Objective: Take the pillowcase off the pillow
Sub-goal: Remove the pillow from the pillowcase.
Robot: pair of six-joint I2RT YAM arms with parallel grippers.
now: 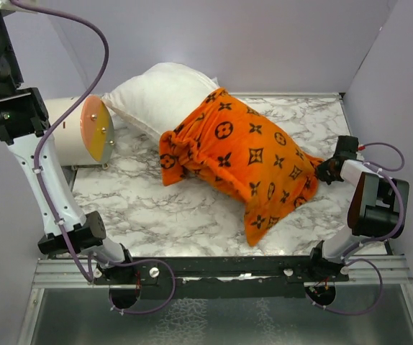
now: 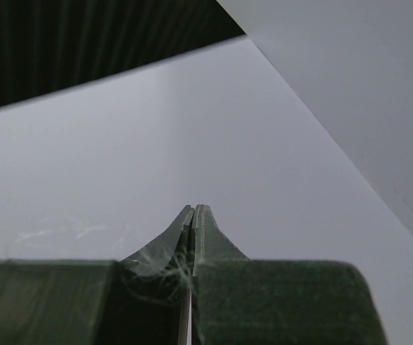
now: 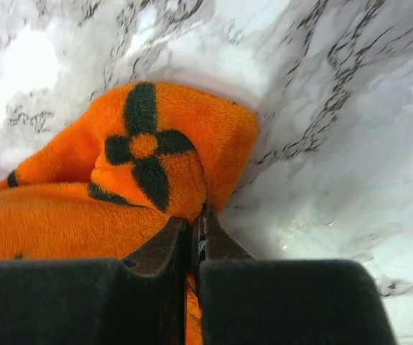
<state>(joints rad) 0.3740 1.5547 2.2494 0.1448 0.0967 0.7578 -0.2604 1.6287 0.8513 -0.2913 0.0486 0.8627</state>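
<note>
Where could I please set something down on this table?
The widest bare patch of table is front left, bordered by the cylinder, the pillowcase and the near rail. A smaller one lies back right, behind the pillowcase. The pillow fills the middle, and the right gripper crowds the right edge, pinching the pillowcase.

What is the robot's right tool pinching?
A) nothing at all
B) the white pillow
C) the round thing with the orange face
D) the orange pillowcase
D: in the wrist view, the right tool is shut on a corner of the orange pillowcase.
</note>
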